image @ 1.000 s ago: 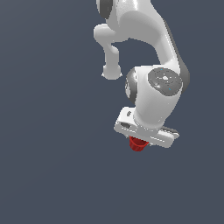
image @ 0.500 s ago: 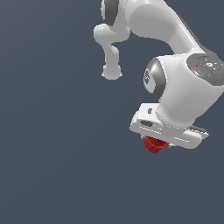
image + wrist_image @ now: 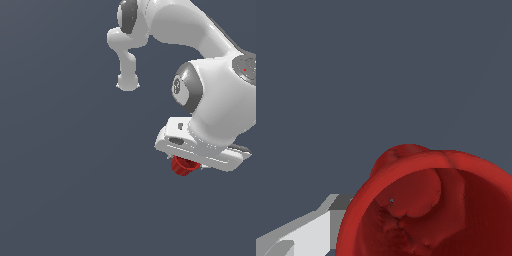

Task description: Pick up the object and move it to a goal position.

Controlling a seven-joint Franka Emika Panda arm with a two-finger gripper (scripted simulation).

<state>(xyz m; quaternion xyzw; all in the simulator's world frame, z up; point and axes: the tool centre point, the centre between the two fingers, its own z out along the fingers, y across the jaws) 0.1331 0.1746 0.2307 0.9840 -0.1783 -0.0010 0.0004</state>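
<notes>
Grey, featureless background (image 3: 60, 175) fills the exterior view's left half. Further toward the exterior view's right, the white arm (image 3: 200, 45) comes down from the top edge and ends in a broad white gripper (image 3: 187, 161) body lying roughly flat. The red cup (image 3: 184, 166) sits directly under that body, tucked against its underside, with its near rim and lower part showing below the white housing. It is much narrower than the hand above it and sits nearer the hand's middle than its end on the exterior view's left.

In the wrist view, one pale grey finger (image 3: 303, 232) reaches in and meets the cup's (image 3: 431, 210) outer wall. The cup's open, hollow mouth faces the camera and fills the corner of the picture. The second finger is hidden, so the hand appears pinched on the cup from the one contact seen.
</notes>
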